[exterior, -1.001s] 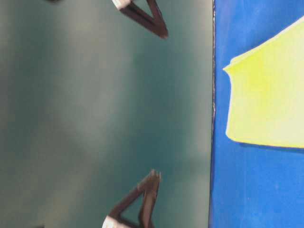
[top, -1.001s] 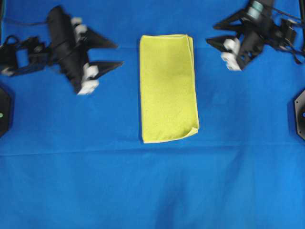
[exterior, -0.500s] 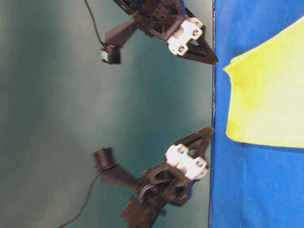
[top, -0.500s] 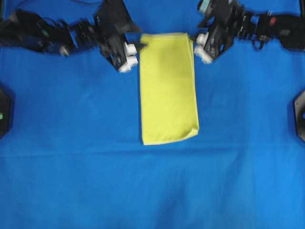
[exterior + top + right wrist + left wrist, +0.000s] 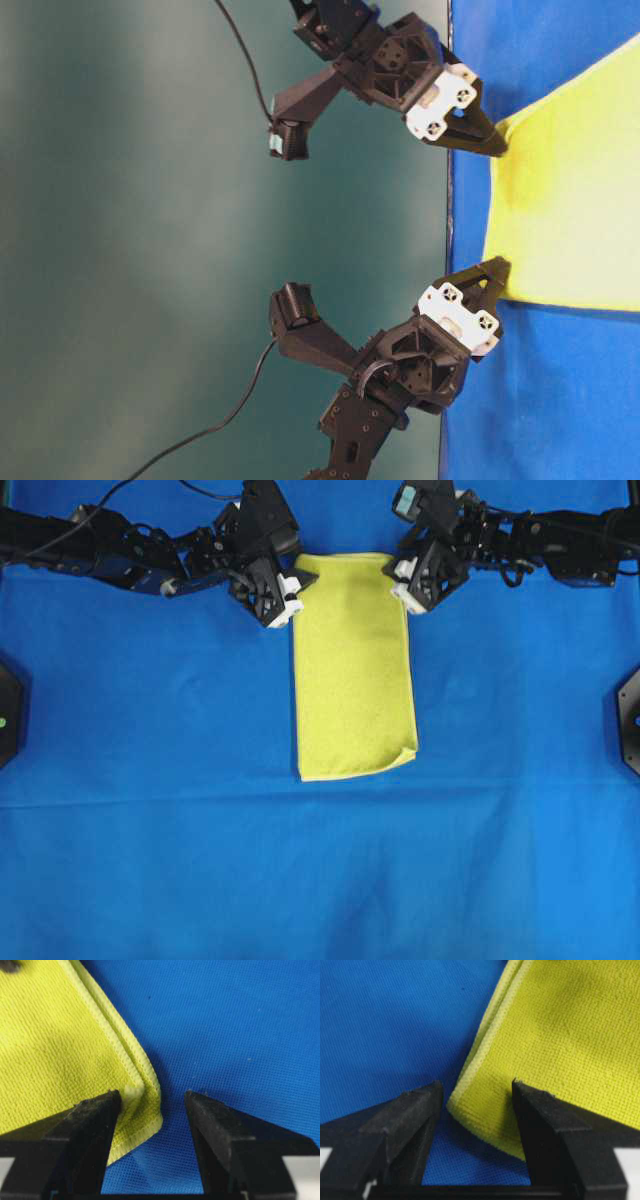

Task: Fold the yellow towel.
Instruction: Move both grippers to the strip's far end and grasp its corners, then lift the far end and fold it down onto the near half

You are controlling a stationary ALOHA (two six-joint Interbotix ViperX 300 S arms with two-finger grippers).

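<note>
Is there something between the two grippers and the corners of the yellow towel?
Nothing visible. The yellow towel lies folded on the blue cloth; the open left gripper and right gripper each straddle a far corner.

Both arms are stretched inward along the desk's far edge; left gripper (image 5: 297, 592) and right gripper (image 5: 398, 583) are held open.

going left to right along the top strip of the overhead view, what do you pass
left gripper → yellow towel → right gripper, the towel lying on the blue table cloth
</note>
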